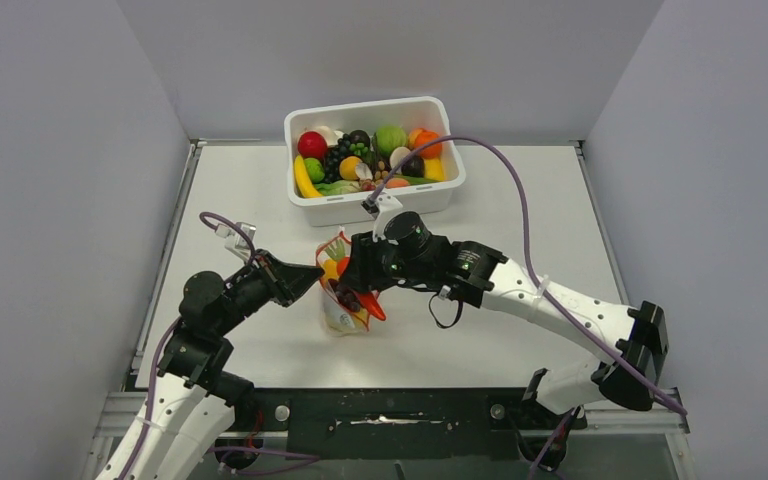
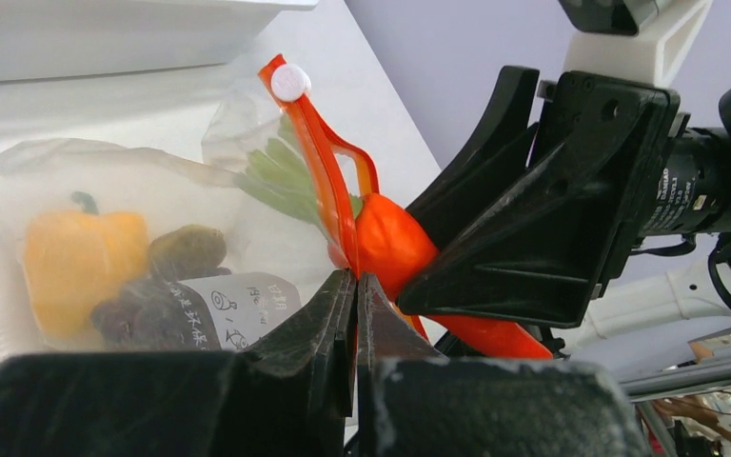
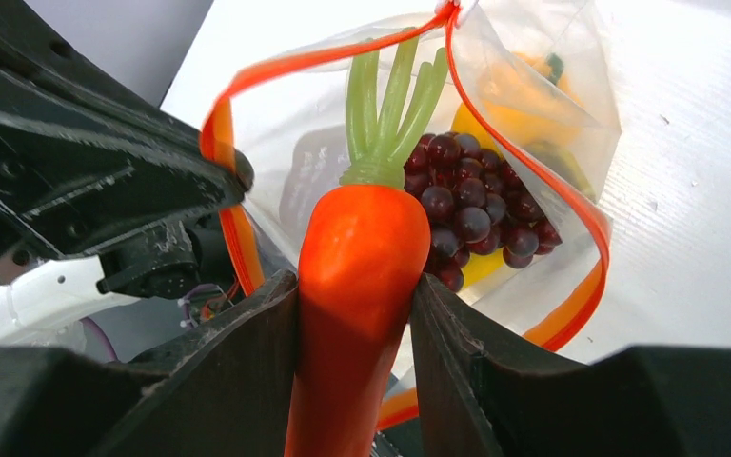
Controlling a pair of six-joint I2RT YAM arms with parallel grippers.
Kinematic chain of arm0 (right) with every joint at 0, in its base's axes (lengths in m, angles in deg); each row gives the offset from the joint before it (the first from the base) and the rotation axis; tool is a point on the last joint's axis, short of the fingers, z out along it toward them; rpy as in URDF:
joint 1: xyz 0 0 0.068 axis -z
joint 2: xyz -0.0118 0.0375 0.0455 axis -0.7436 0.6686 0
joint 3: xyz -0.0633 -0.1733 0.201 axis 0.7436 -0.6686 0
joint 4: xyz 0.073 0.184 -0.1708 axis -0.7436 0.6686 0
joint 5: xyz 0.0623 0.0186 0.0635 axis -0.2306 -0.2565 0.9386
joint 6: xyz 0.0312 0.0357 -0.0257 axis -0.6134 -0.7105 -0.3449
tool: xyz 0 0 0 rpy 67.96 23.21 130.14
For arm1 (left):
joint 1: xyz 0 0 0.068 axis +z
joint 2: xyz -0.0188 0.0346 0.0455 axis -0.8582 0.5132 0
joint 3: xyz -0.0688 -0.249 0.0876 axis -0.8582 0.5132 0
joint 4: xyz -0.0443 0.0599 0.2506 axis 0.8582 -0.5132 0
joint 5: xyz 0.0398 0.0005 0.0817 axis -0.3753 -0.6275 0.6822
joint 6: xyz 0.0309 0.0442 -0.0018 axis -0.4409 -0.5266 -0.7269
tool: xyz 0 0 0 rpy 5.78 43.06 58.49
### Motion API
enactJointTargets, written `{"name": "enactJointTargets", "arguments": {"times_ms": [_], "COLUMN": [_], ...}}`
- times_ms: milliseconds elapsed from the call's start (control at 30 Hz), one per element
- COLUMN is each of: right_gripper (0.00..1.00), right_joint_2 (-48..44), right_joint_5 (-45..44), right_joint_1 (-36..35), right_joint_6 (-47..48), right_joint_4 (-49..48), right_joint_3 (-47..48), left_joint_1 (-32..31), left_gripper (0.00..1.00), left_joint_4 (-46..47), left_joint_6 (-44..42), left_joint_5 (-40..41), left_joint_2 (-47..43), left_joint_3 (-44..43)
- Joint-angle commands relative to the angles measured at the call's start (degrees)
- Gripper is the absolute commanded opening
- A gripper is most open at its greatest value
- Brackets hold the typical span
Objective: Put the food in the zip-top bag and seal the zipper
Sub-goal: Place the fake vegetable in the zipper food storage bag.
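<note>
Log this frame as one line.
left jaws: shut on zip-top bag rim | right jaws: shut on carrot, greens inside mouth | bagged: pepper, grapes | zipper: open

Thin clear plastic film for the bag, shiny and creased; smooth orange-red plastic for the zipper; glossy hard plastic on carrot, grapes and pepper, the pepper dulled behind the film; matt black plastic, slightly grainy, on left gripper and right gripper; smooth white plastic tub; matt white table
</note>
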Motion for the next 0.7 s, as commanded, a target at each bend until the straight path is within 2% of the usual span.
{"name": "enactJointTargets", "arguments": {"times_ms": [0,200,667], "right_gripper": [0.31,0.32,0.37], "right_joint_2": [1.0,3.75,7.17], "right_joint_5": [-3.3,-5.81,-5.15], "right_joint_1": [-0.31,-0.26,-0.3], "right_joint_6": [-0.59,-1.44,0.87], "right_joint_4": [-1.72,-2.25,-3.8], "right_joint_3": [4.47,4.57,6.1], "left_joint_1": [-0.17,-0.19,-0.22], "left_gripper": [0.0,0.0,0.0], "left_joint_4": [6.02,8.33,8.8], "left_joint_6": [-0.35,0.98,1.07], "left_joint_5": [-3.2,-5.67,-6.26], "left_joint_2": [-0.28,0.08,-0.17], "left_joint_3": [-0.93,0.15,0.78]}}
